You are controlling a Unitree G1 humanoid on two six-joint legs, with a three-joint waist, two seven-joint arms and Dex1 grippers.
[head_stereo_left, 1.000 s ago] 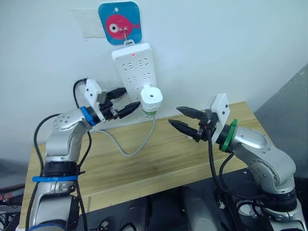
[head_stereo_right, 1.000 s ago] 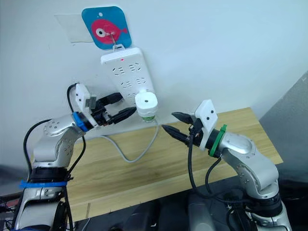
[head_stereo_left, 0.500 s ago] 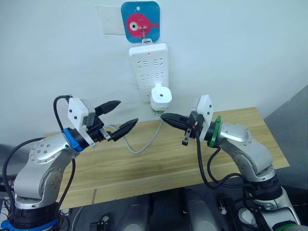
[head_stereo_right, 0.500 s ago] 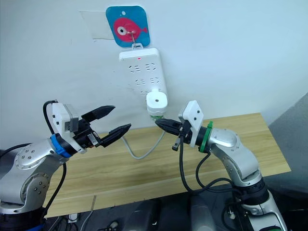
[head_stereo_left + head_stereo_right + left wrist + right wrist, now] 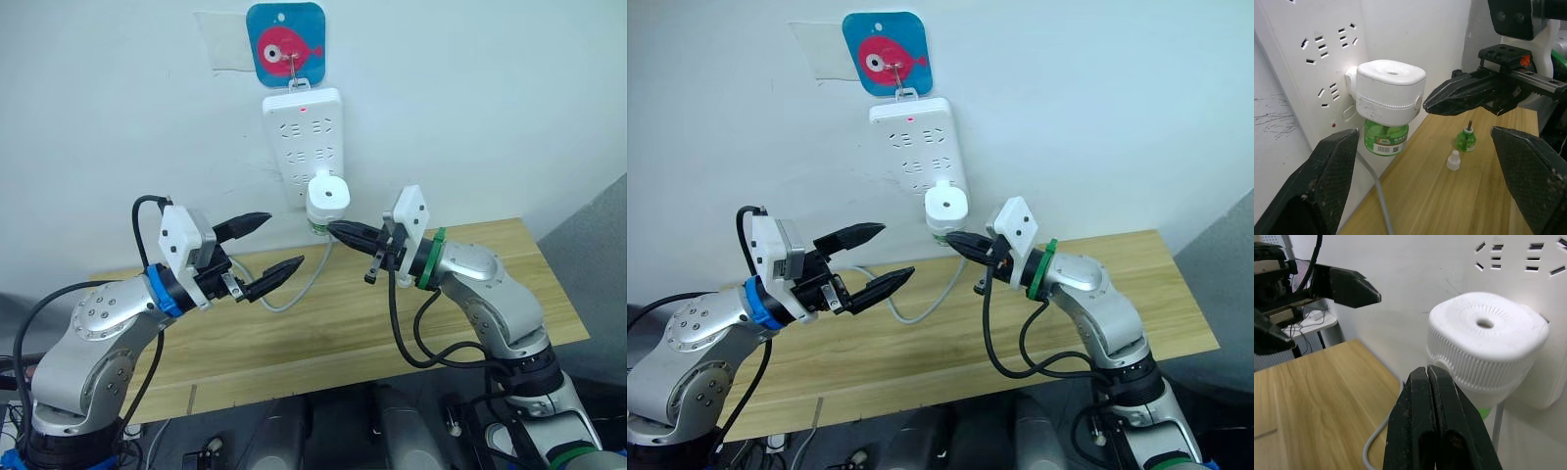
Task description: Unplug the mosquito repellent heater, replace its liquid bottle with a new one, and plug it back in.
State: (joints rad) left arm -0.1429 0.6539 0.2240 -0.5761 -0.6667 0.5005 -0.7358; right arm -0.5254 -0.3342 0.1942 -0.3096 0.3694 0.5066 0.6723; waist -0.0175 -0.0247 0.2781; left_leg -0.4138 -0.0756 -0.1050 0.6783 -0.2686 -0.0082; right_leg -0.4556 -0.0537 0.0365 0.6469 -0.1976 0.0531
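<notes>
**Heater plugged in, both claws close to it**

Nearest to us, lower left of the head view, we see the left gripper (image 5: 263, 247) with its two black fingers spread wide and nothing between them, pointing toward the wall. Right of centre, the right gripper (image 5: 340, 230) has its fingers pressed tight together with nothing between them; the tip sits just beside the heater's side, and we can't tell if it touches.

On the wooden table (image 5: 323, 323), in the left wrist view, we see a small green bottle (image 5: 1466, 140) standing upright with a thin wick on top, and a small white cap (image 5: 1453, 160) just beside it.

Further back, centre of the frame, the heater (image 5: 327, 196) is plugged into the lower end of the white power strip (image 5: 302, 137), with a green bottle (image 5: 1385, 138) hanging under it. The strip hangs from a hook on a blue fish sticker (image 5: 285, 43) at the top centre; its grey cable (image 5: 294, 294) loops down onto the table.
</notes>
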